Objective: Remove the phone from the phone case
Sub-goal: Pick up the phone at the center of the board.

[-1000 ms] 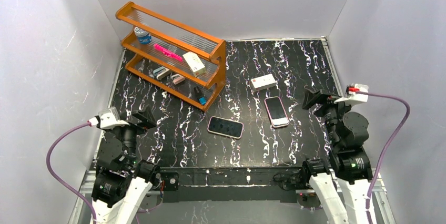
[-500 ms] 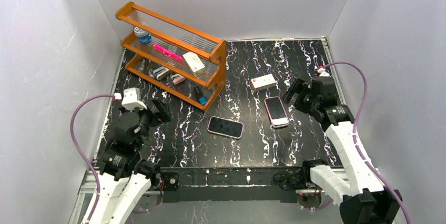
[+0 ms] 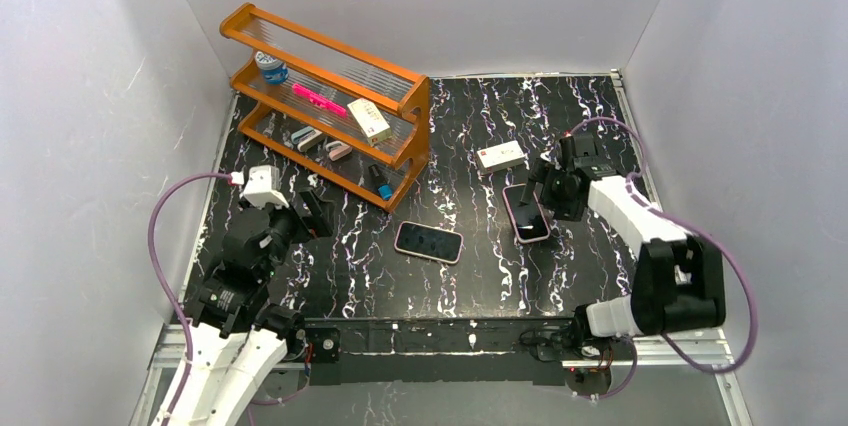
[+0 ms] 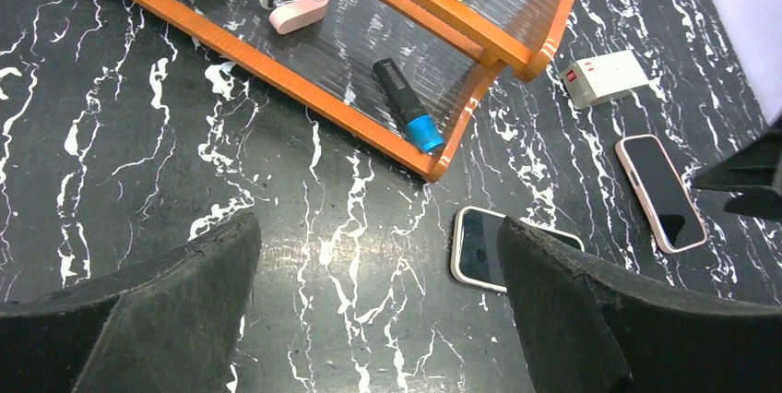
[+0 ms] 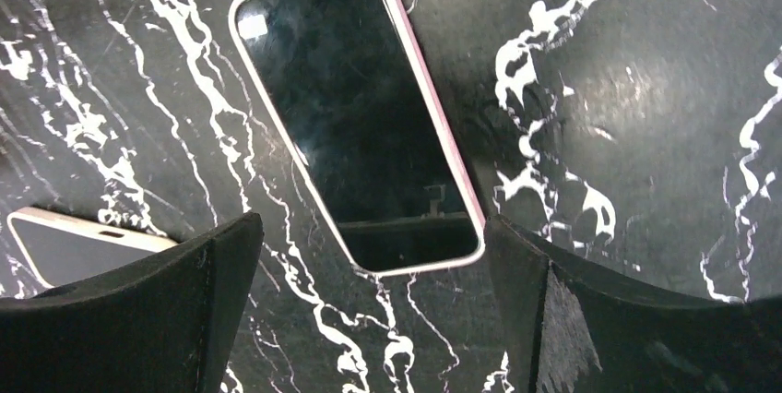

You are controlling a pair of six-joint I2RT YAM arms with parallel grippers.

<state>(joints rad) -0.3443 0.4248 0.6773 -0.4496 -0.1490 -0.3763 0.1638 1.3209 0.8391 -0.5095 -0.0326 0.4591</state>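
Observation:
A phone in a pink case lies face up right of the table's middle; it also shows in the right wrist view and the left wrist view. A second phone in a white case lies at mid-table, seen in the left wrist view and at the right wrist view's left edge. My right gripper is open and empty, hovering over the pink-cased phone's near end. My left gripper is open and empty above bare table, left of the white-cased phone.
An orange three-shelf rack with small items stands at the back left; a black and blue marker lies on its lowest shelf. A white box lies just behind the pink-cased phone. Grey walls close in three sides.
My right arm has swung in from the right edge to above the pink-cased phone. My left arm has reached to the right. Both phones are unmoved.

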